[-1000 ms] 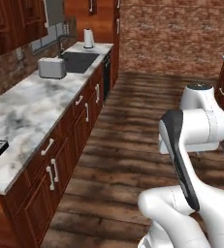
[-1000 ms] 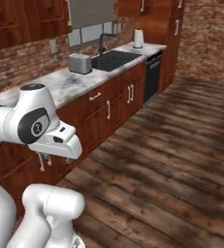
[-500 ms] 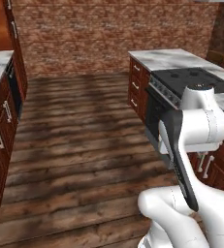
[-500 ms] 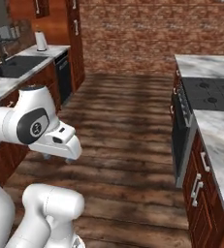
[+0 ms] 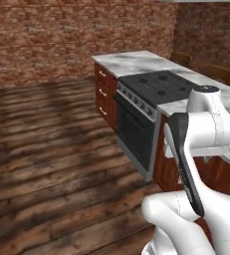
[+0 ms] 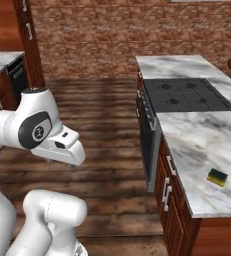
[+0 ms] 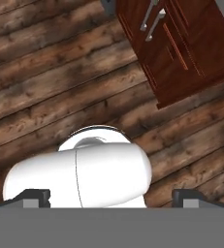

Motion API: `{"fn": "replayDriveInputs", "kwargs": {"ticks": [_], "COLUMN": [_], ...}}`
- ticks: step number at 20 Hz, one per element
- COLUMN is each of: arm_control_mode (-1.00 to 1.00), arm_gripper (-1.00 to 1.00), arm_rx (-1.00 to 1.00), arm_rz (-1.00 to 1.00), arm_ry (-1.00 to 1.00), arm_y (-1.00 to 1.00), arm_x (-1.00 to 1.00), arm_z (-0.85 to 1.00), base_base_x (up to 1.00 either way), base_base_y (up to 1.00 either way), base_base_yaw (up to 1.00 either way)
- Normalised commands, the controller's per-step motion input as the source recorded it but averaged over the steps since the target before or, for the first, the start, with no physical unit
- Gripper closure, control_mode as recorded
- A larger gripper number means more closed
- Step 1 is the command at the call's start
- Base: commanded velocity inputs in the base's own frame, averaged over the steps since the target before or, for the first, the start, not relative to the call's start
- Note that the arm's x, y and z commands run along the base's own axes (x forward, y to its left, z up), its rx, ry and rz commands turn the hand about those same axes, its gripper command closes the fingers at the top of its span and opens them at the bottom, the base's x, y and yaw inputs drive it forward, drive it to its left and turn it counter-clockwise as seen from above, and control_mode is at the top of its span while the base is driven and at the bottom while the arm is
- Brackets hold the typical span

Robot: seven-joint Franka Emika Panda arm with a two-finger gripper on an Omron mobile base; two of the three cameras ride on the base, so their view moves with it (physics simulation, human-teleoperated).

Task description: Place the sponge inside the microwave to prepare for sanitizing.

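One sponge (image 6: 217,176) sits near the counter (image 6: 197,140) edge by the stove (image 6: 187,95), claw (image 7: 111,196) spread wide and empty over the floor, so a sloppy reach could easily nudge it off.

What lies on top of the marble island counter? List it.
On the white marble island counter: a small yellow-and-green rectangular sponge near its front left corner, and a black burner cooktop set in farther back. The counter's far right side is cut off by the picture's edge.
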Motion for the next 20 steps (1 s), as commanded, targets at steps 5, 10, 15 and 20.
{"fn": "replayDriveInputs", "kwargs": {"ticks": [5, 10, 15, 20], "arm_control_mode": [1.0, 1.0, 1.0, 1.0], "arm_gripper": [-1.0, -1.0, -1.0, -1.0], "arm_rx": [0.0, 0.0, 0.0, 0.0], "arm_rz": [0.0, 0.0, 0.0, 0.0], "arm_ry": [0.0, 0.0, 0.0, 0.0], "arm_y": [0.0, 0.0, 0.0, 0.0], "arm_x": [0.0, 0.0, 0.0, 0.0], "arm_z": [0.0, 0.0, 0.0, 0.0], "base_base_x": [0.24, 0.56, 0.59, 0.41], "base_base_y": [-0.13, 0.0, 0.0, 0.12], "base_base_yaw": [-0.39, -0.66, -0.68, -0.54]}}
